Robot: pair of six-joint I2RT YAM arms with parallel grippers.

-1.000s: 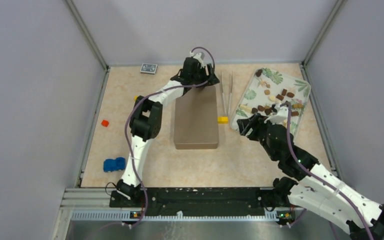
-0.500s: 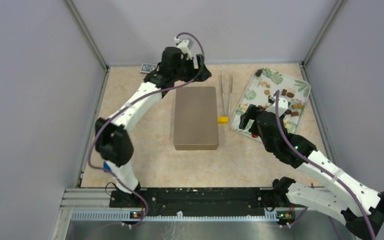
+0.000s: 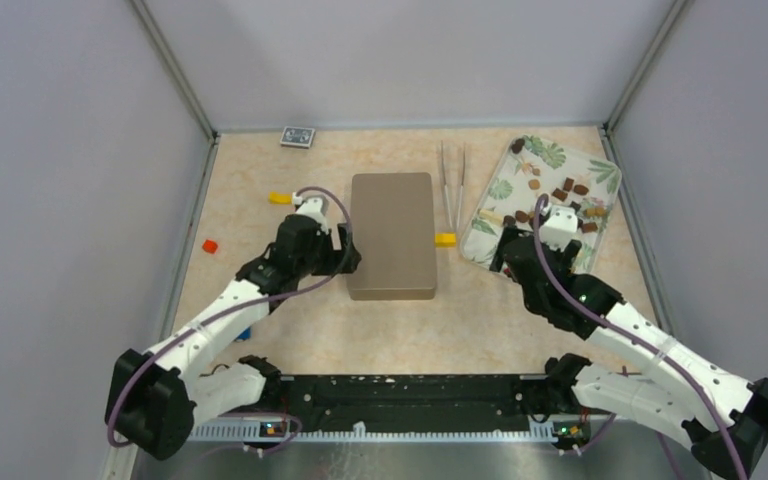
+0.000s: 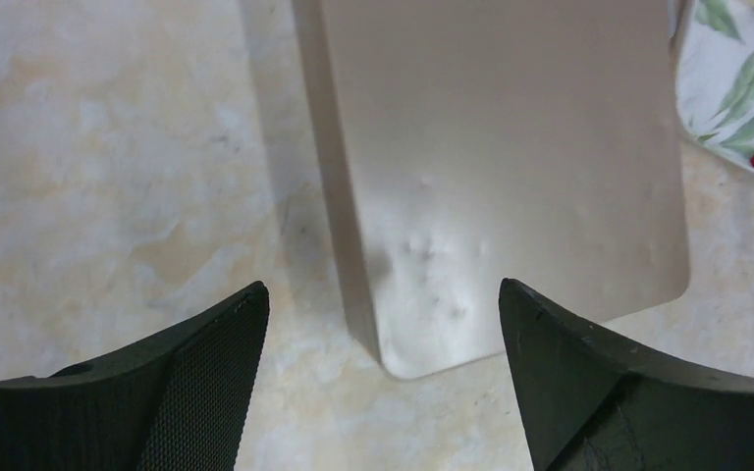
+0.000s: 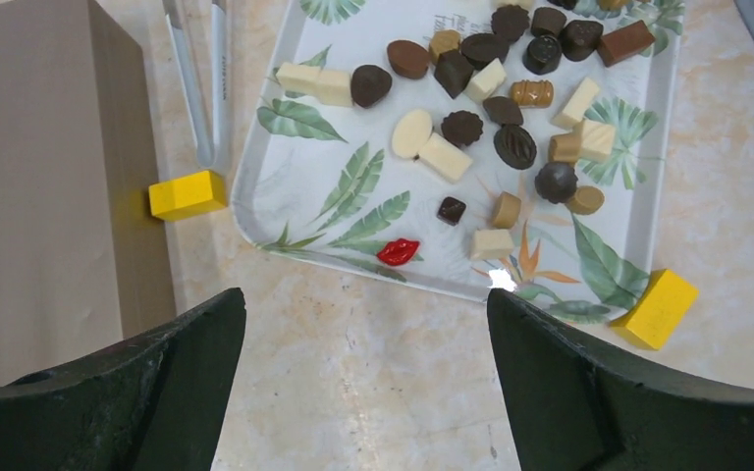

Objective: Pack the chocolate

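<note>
The chocolate (image 3: 558,194) (image 5: 471,118) lies as many small dark, brown and cream pieces on a leaf-print tray (image 3: 497,188) (image 5: 285,177) at the right. A flat brown box (image 3: 392,235) (image 4: 501,147) (image 5: 29,186), shut, sits mid-table. My left gripper (image 3: 346,250) (image 4: 381,294) is open beside the box's left edge, and the box's rounded near corner shows between its fingers. My right gripper (image 3: 525,258) (image 5: 363,294) is open and holds nothing. It hangs over bare table just short of the tray's near edge.
Metal tongs (image 3: 452,185) (image 5: 201,88) and a yellow block (image 3: 445,239) (image 5: 188,194) lie between box and tray. Another yellow block (image 5: 654,308) sits at the tray's near right corner. A red lips-shaped piece (image 5: 398,251) lies on the tray. At the left are a yellow block (image 3: 280,197), a red block (image 3: 210,245) and a card box (image 3: 297,136).
My left arm has swung back from the box's far end to its left near side. Both grippers have opened wider. The right gripper shifted slightly along the tray's near edge.
</note>
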